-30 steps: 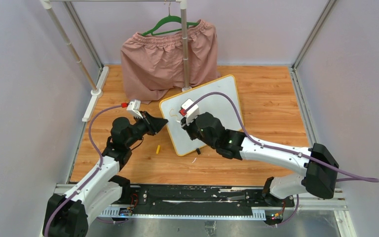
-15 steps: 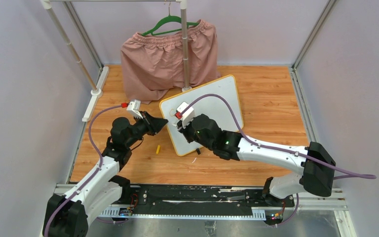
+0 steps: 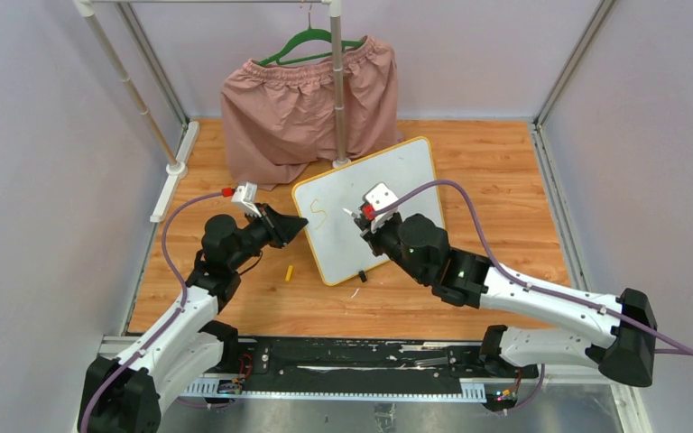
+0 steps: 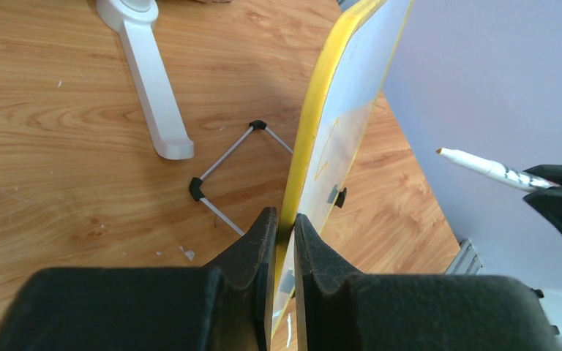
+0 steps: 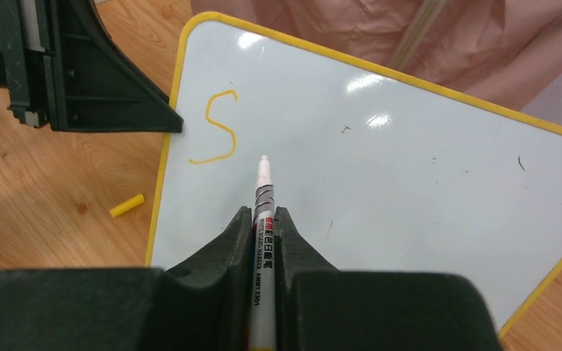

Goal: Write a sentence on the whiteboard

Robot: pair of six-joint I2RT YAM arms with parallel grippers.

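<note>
Whiteboard (image 3: 408, 176) stands tilted mid-table, only an orange S (image 5: 216, 126) at its left end, where my left gripper (image 4: 279, 219) pinches the yellow edge, and my right gripper (image 5: 263, 213) clamps the marker (image 5: 263, 179), tip off the surface just right of the S.

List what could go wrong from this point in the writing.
1. The left gripper pinches only the whiteboard by its yellow edge, and the board leans on a thin wire stand; marker pressure might pivot or tip it.
2. The marker, clamped in the right gripper, hangs off the surface close beside the orange S; a poor landing could overlap that letter.
3. Only one letter is written, near the left edge; large letters might crowd the line.
</note>
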